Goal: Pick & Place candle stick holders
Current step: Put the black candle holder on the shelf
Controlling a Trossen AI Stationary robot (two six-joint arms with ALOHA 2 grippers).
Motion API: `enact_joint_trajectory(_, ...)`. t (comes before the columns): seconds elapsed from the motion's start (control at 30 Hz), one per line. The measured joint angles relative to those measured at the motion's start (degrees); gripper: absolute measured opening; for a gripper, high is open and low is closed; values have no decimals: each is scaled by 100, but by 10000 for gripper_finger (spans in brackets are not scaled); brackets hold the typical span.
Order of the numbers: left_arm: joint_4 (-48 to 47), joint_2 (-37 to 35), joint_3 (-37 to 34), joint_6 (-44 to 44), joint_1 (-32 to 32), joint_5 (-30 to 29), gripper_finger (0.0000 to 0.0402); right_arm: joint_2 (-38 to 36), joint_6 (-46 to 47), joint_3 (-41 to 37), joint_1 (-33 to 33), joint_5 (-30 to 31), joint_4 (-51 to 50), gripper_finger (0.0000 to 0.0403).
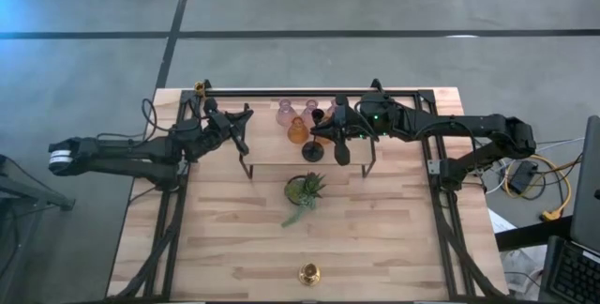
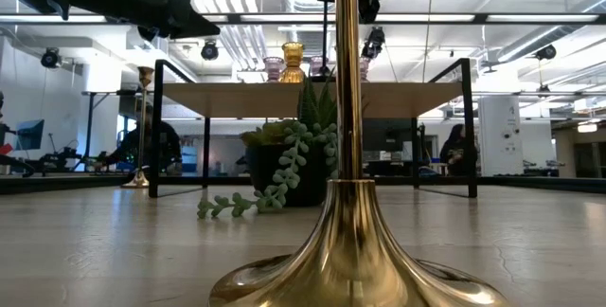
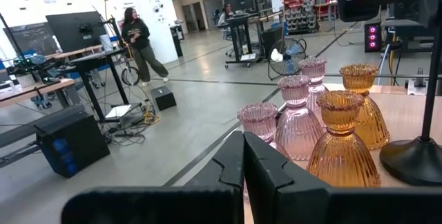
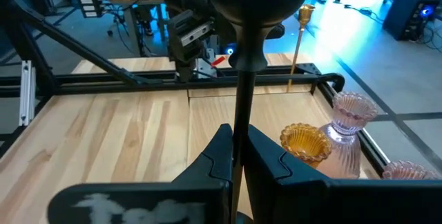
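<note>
Up on the shelf (image 1: 272, 154) stood three pink holders (image 3: 295, 117), two amber holders (image 3: 343, 141); the right gripper (image 4: 238, 156) clamped the black holder (image 4: 243, 79), the left gripper (image 3: 243, 162) shut empty.

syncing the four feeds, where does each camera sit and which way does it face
High: above the table, looking straight down; both dark arms show, left pincer and right pincer at the raised shelf.
Low: at tabletop height, looking level past the brass slim-stemmed holder; arms overhead.
Left wrist: past its shut fingers toward the pale pink ribbed glass holders.
Right wrist: its fingers clamp the black slim-stemmed holder.
Shared: both wrist views show an amber bulbous glass holder.
</note>
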Motion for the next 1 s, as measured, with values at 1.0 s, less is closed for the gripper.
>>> enact_joint_trajectory(1.0, -13, 0, -4, 26, -1, 0, 7, 60, 78, 0, -60, -23, 43, 8)
